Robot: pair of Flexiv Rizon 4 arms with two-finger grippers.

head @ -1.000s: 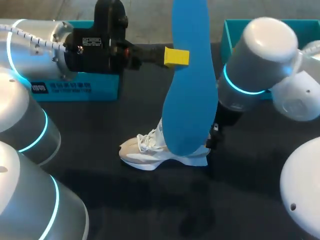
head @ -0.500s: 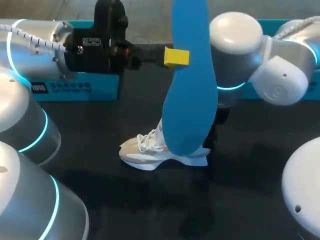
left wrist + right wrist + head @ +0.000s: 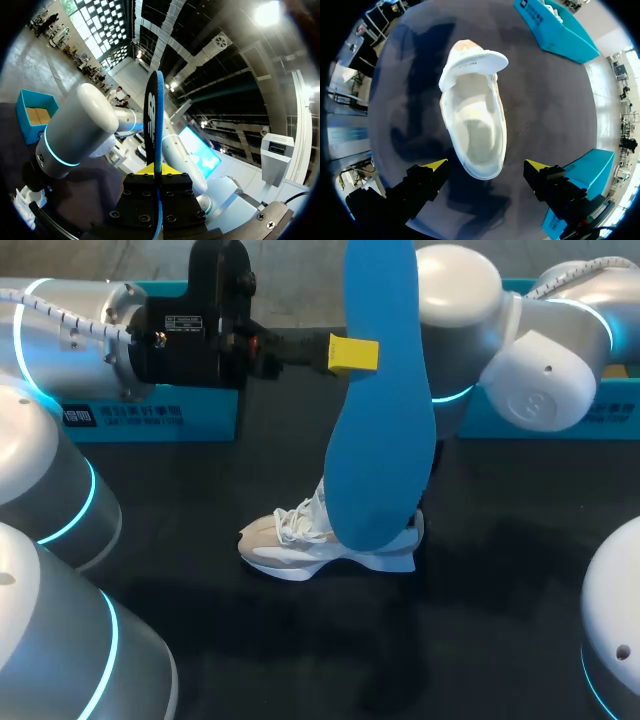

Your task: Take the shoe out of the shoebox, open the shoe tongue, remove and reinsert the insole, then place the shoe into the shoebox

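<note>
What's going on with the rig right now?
Mid insole step. The left gripper is shut on the blue insole, holding it upright in the air over the table. The white shoe sits on the table with its tongue pulled open. The right gripper hovers open above the shoe's heel end.

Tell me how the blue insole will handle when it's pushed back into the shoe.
Gripped at one spot by the left jaws, the insole juts out nearly straight, so it is probably springy rather than floppy. Edge-on it looks thin, so likely light, and it may buckle if pushed hard. The shoe stands free, so it might slide.
</note>
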